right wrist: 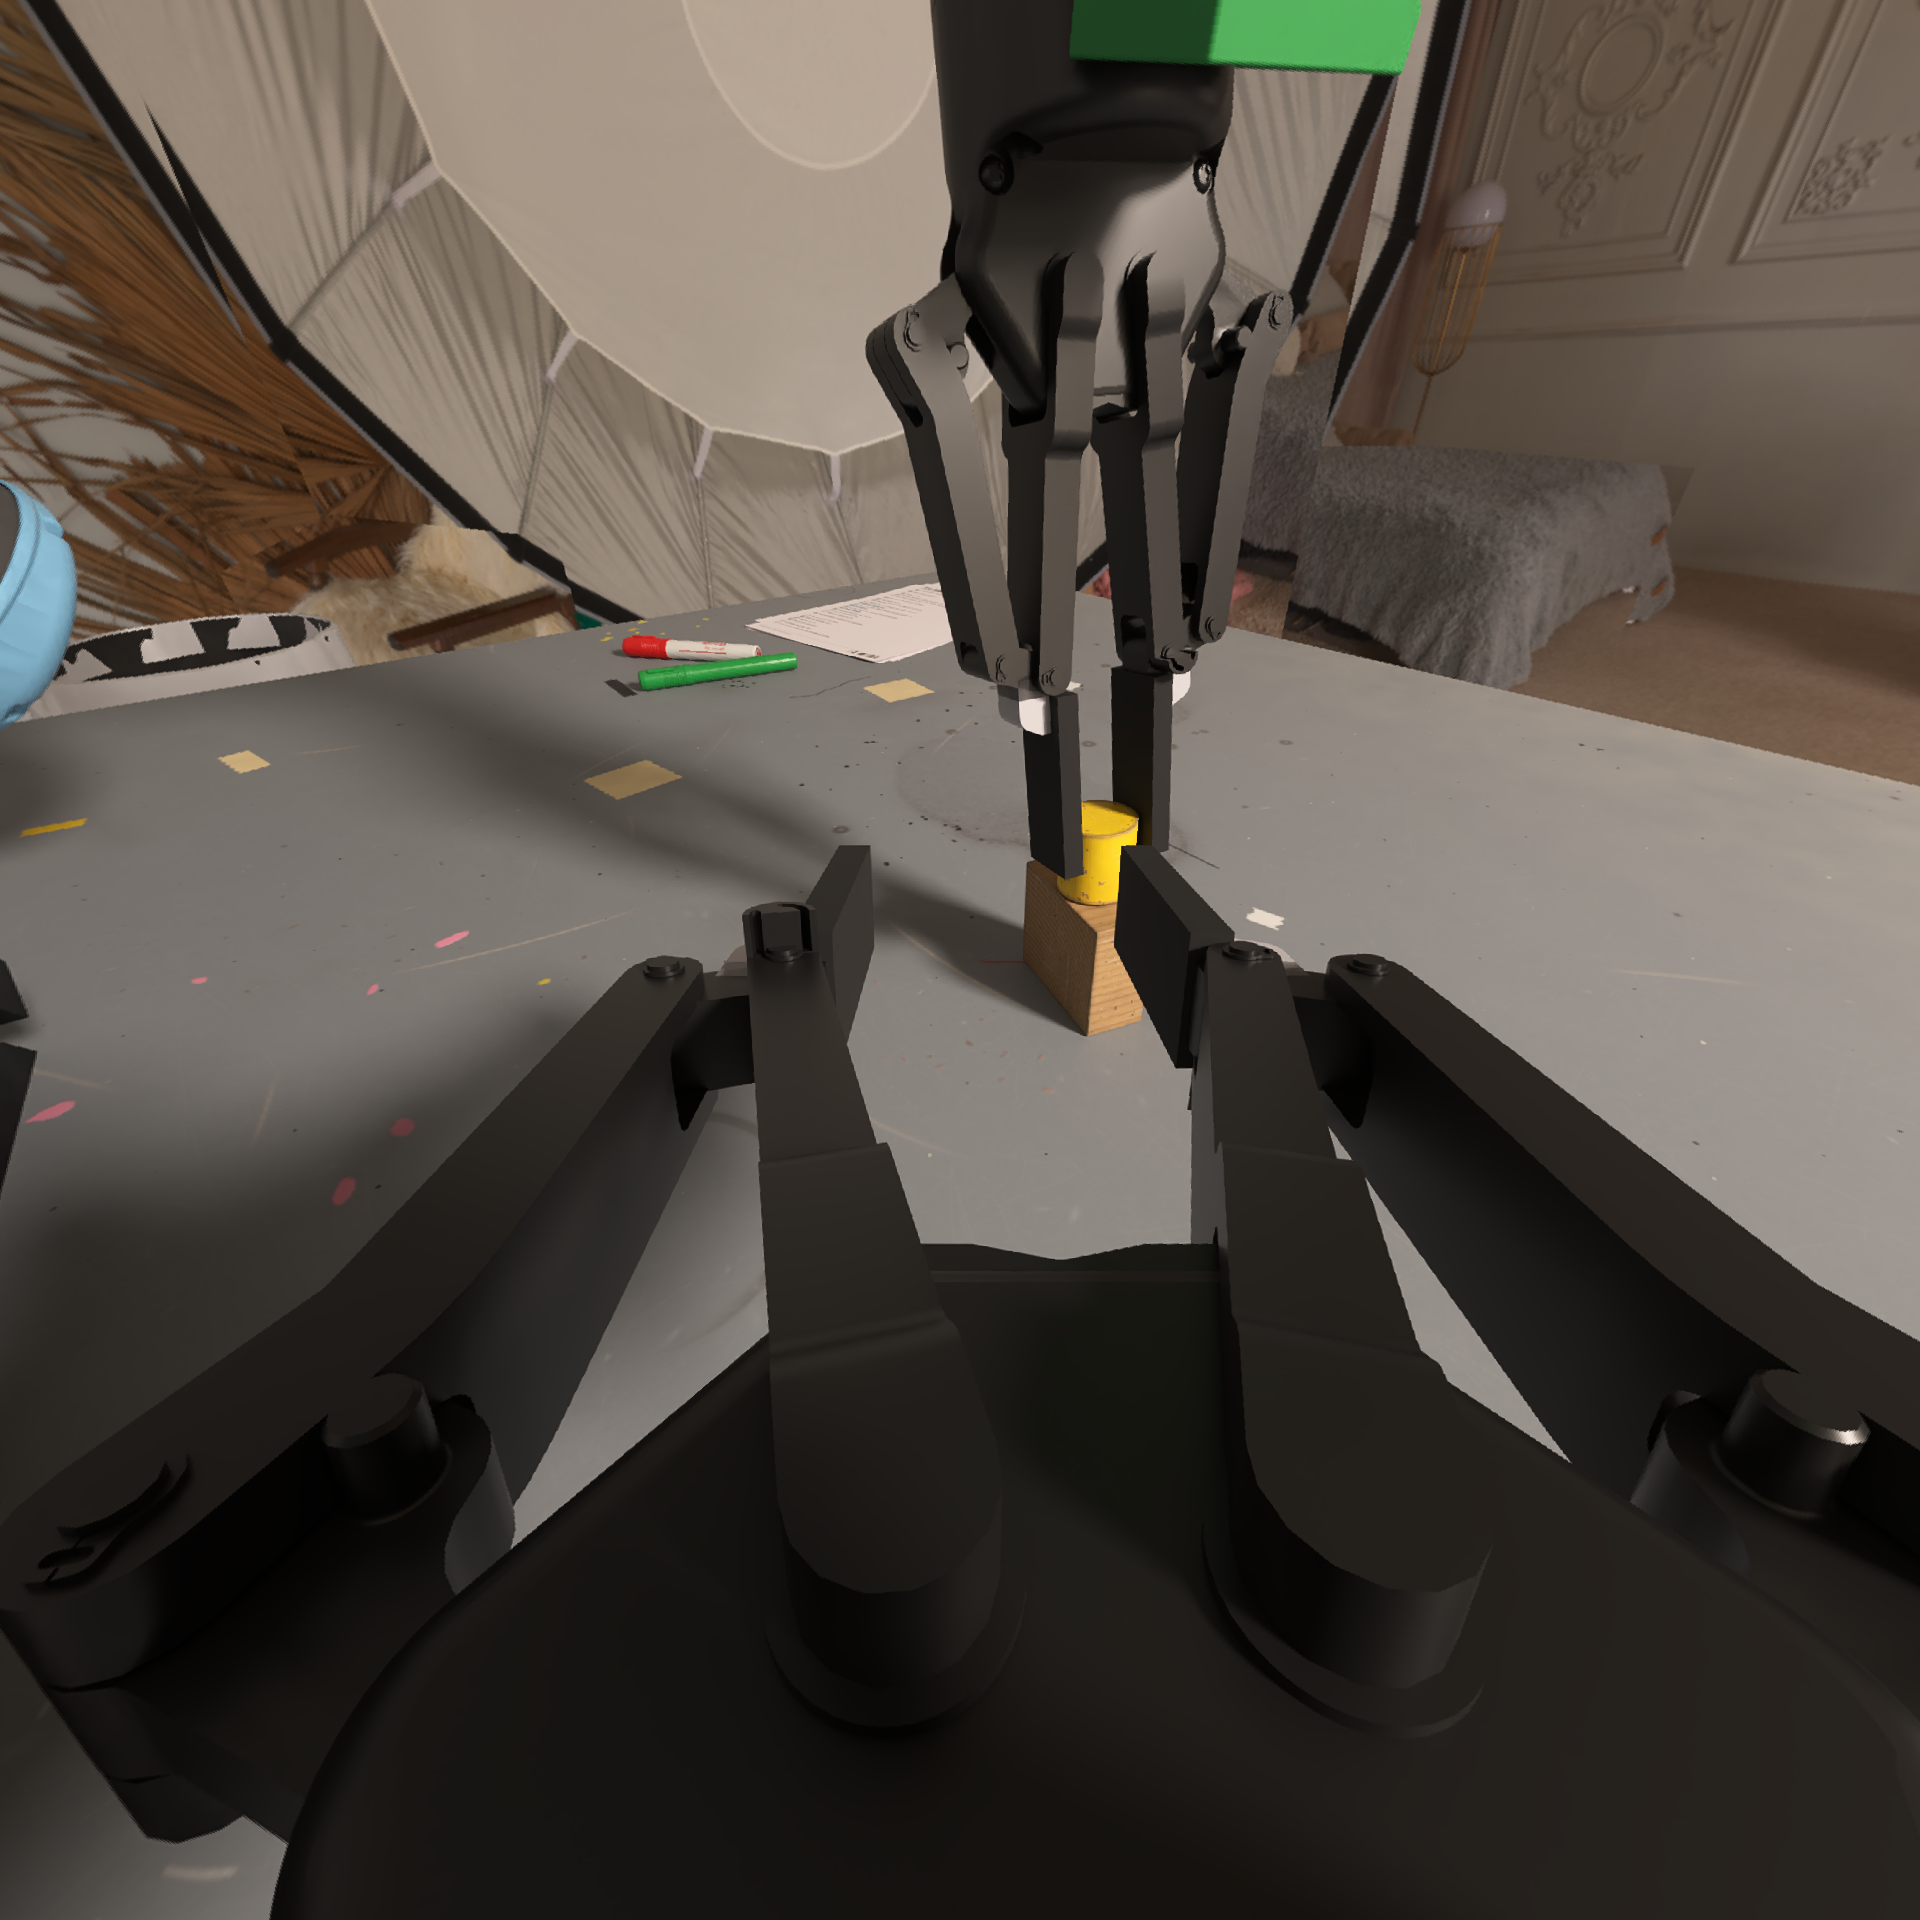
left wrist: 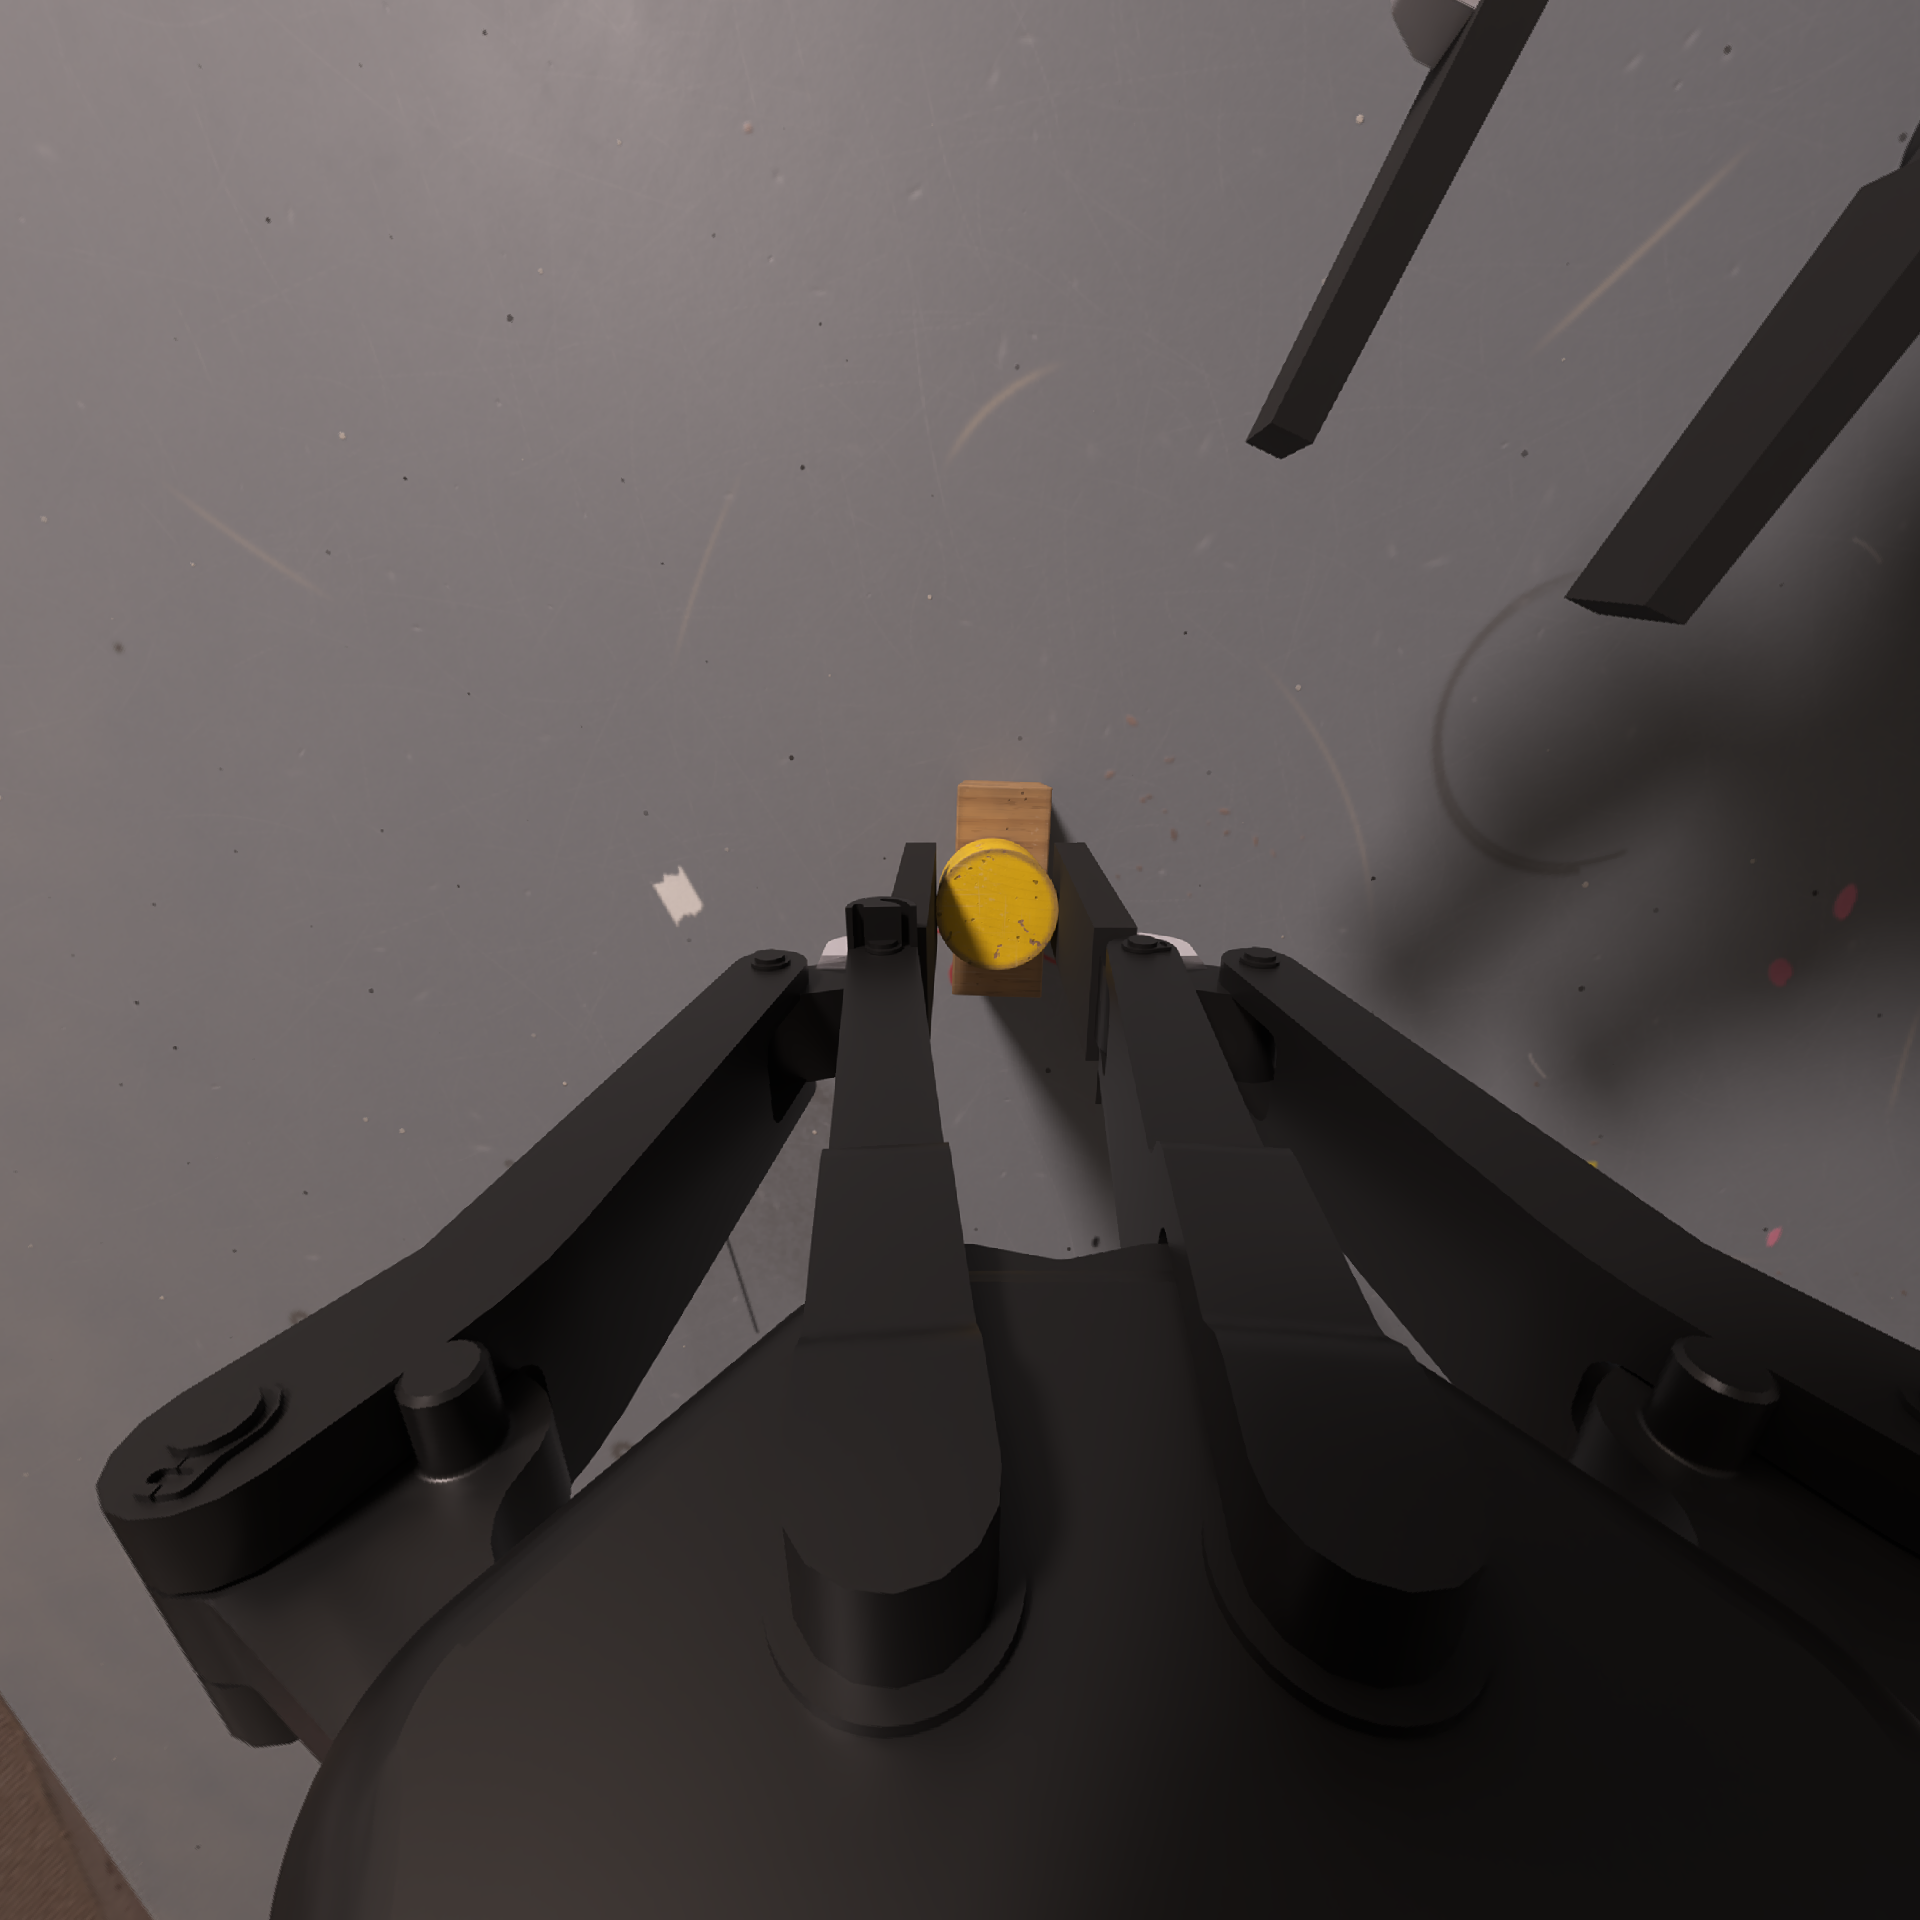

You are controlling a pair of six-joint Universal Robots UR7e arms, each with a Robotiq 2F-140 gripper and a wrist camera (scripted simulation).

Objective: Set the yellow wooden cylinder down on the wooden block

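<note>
The yellow wooden cylinder (left wrist: 995, 902) stands upright on top of the wooden block (left wrist: 1003, 810), which rests on the grey table (left wrist: 520, 520). My left gripper (left wrist: 997, 854) comes straight down over it, shut on the cylinder, one finger on each side. The right wrist view shows this from the side: the left gripper (right wrist: 1103, 854), the cylinder (right wrist: 1103, 868) and the block (right wrist: 1070, 956); the cylinder's base meets the block's top. My right gripper (right wrist: 995, 868) is open and empty, just in front of the block, its right finger overlapping the block's near corner. It also shows in the left wrist view (left wrist: 1455, 520).
At the table's far side lie a red marker (right wrist: 691, 649), a green marker (right wrist: 717, 670) and a paper sheet (right wrist: 862, 618). Yellow tape patches (right wrist: 632, 777) dot the table. A white scrap (left wrist: 677, 896) lies right of the block. A blue object (right wrist: 31, 592) stands far left.
</note>
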